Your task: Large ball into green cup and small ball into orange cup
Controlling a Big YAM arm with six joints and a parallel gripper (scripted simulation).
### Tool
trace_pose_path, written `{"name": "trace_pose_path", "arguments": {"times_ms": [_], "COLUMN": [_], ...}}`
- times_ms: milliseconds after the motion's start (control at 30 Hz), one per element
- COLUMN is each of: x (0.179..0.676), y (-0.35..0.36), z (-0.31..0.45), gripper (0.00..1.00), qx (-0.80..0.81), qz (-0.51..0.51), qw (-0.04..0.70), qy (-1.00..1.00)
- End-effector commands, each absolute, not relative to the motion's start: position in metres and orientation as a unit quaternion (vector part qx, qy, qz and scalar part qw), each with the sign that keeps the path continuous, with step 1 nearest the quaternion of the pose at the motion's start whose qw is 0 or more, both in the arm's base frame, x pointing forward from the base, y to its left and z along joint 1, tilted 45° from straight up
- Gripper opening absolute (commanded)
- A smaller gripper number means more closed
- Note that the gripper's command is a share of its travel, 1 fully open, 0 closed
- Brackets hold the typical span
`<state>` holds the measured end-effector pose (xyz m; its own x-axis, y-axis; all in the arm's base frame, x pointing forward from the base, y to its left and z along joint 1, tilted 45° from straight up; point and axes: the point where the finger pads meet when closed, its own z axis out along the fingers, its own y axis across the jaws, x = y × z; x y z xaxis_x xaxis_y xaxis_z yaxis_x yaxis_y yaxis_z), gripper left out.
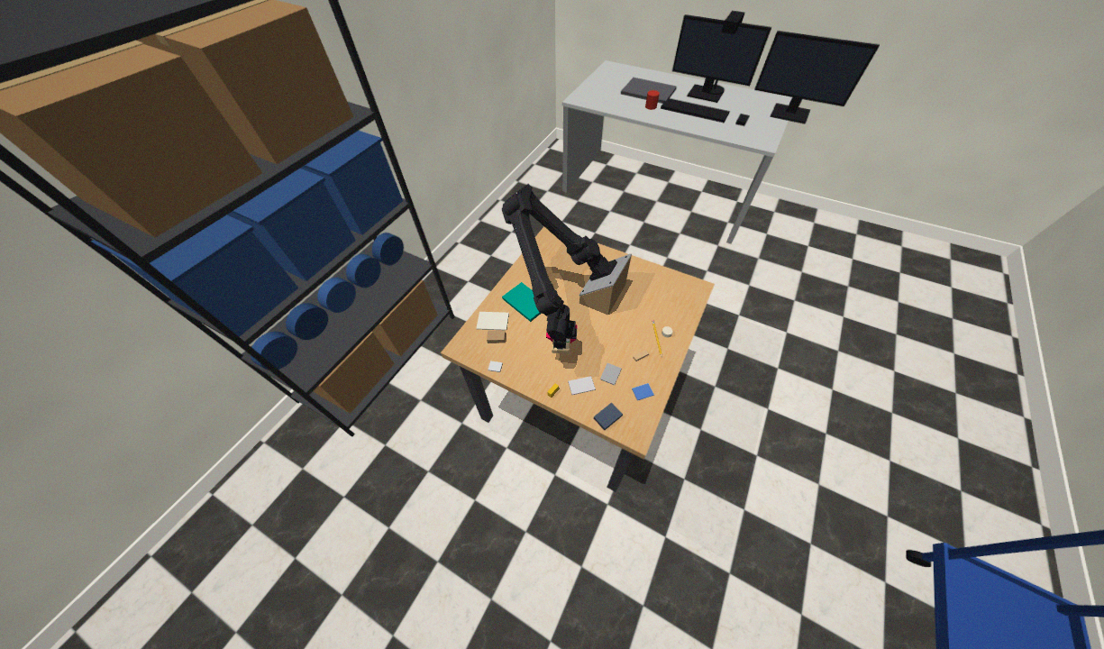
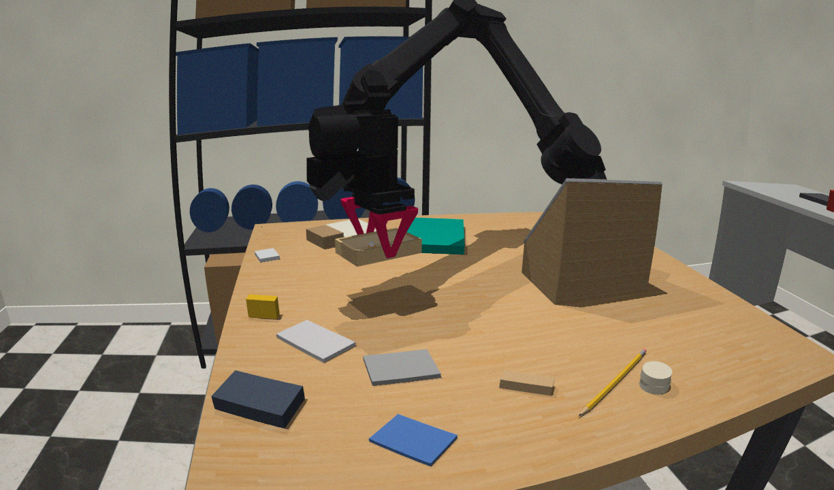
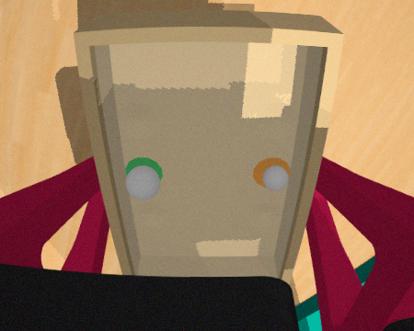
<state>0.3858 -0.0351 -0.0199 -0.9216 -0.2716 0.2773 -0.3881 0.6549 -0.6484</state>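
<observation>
The wooden table [image 2: 681, 341] is standing on the checkered floor [image 1: 426, 525], bearing the arm and a scatter of flat items. A tall shelf rack [image 2: 174, 182] is standing behind it, holding brown boxes, blue bins and blue discs. The black arm [image 2: 510, 67] is rising from a wedge-shaped wooden block [image 2: 596, 243] near the table's far side, arching up and dropping down over the table's middle. A teal slab [image 2: 440, 234] is lying behind the gripper; a dark slab [image 2: 258, 397], a blue tile [image 2: 412, 438], a grey tile [image 2: 401, 366] and a white tile [image 2: 315, 339] are lying nearer the front edge.

The gripper [image 2: 378, 234] is pointing downward and gripping the wooden puzzle [image 2: 370, 250] across its width, its red fingers pressing on the two long sides. The exterior view is showing the puzzle lifted off the table, with its shadow lying apart from it on the table below. In the wrist view the puzzle is appearing as a shallow tray with raised walls.

Inside it, the large ball [image 3: 143, 183] is sitting on the green cup [image 3: 140, 165], covering most of it. The small ball [image 3: 276, 178] is sitting on the orange cup [image 3: 265, 167], likewise overlapping it.

A yellow block [image 2: 262, 306], a pencil [image 2: 611, 382] and a pale disc [image 2: 655, 377] are lying well apart from the puzzle.
</observation>
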Motion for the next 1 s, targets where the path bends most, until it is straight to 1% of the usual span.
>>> {"name": "trace_pose_path", "arguments": {"times_ms": [0,967], "x": [0.4024,0.4047], "y": [-0.0249,-0.024], "z": [-0.0089,-0.0106], "gripper": [0.7,0.7], "qx": [0.181,0.181], "qz": [0.376,0.376], "qw": [0.059,0.06], "qy": [-0.907,-0.907]}}
